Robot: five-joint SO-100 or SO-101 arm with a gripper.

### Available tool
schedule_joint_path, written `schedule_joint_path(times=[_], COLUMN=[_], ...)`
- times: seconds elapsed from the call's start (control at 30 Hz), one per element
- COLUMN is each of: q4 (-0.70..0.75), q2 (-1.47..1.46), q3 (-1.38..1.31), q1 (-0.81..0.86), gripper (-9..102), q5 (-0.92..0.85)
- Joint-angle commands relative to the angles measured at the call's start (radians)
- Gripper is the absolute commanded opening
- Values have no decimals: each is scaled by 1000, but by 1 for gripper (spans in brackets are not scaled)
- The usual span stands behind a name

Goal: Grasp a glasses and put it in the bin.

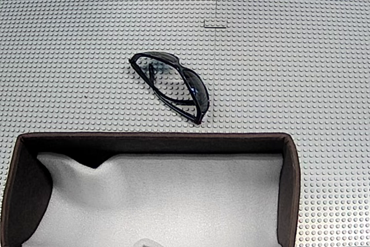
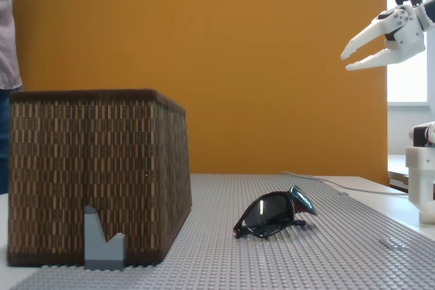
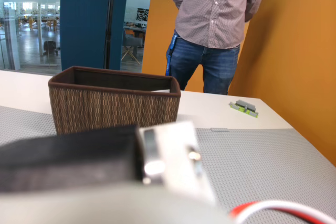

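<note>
In a fixed view the gripper (image 2: 348, 60) is hanging high in the air with its white fingers spread apart — released, gripping nothing. Well below it and to its left, the glasses (image 2: 275, 213) are lying folded on the studded grey baseplate (image 2: 319, 249). Farther left of the claw, the bin (image 2: 95, 174) is sitting apart from the glasses — its white lining (image 1: 173, 201) is showing from above.

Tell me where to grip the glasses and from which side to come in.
Grip the glasses at the bridge, midway along the front frame, coming straight down from above. They lie diagonally on the studded mat with arms folded, so the jaws should probably close across the frame. The gripper hangs open high above.
</note>
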Motion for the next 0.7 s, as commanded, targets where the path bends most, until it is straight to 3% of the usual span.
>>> schedule_joint_path(times=[0.0, 0.03, 0.2, 0.33, 0.67], q4=[-169, -163, -172, -176, -115], q2=[-74, -72, -64, -66, -357], q3=[436, 436, 439, 439, 190], q1=[-110, -114, -107, -110, -181], gripper=[5, 0, 3, 0, 1], q5=[-265, -279, -318, -325, -71])
